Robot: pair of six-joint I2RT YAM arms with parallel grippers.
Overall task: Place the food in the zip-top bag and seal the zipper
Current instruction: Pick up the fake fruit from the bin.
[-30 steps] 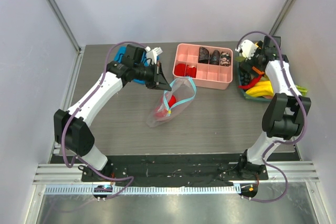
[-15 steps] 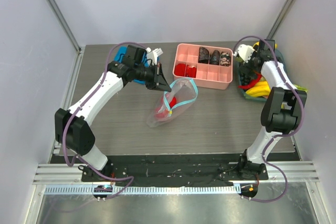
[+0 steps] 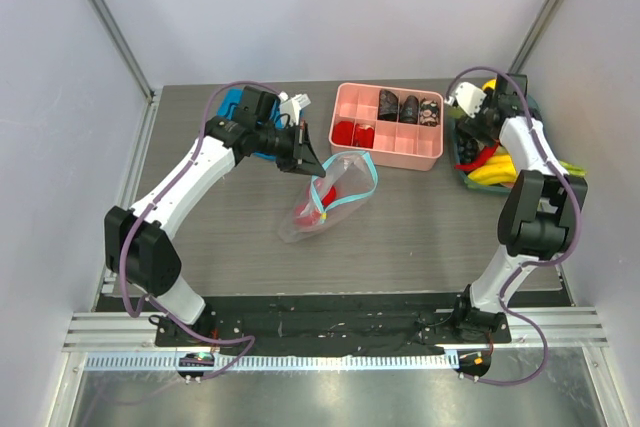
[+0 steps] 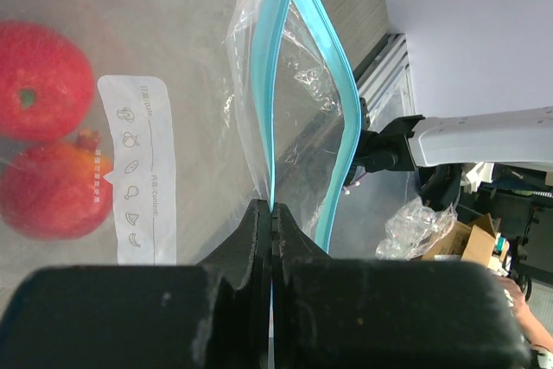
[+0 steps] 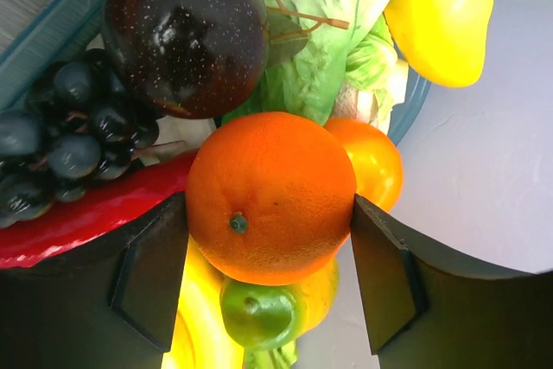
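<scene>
My left end effector (image 4: 271,218) is clenched on the zip-top bag (image 4: 190,58) at its zipper (image 4: 264,84) edge, mouth gaping mid-bench. My right end effector (image 5: 270,222) grasps the orange (image 5: 270,187) in the tray (image 5: 60,8). I'd lift it straight up, clear of the grapes (image 5: 52,140), then drop it deep inside.

Zip-top bag (image 3: 322,202) mouth gapes between the two zipper (image 4: 339,101) runs. The left fingers (image 4: 251,239) pinch one run and block that end. Pink tray (image 3: 390,159) stands just beside the mouth. Bare surface (image 3: 430,217) lies right of the bag. In the bin (image 5: 52,23), the orange (image 5: 270,196) fills the gap between the right fingers (image 5: 147,274). Grapes (image 5: 52,149), red pepper (image 5: 69,222) and lime (image 5: 255,313) crowd it.
</scene>
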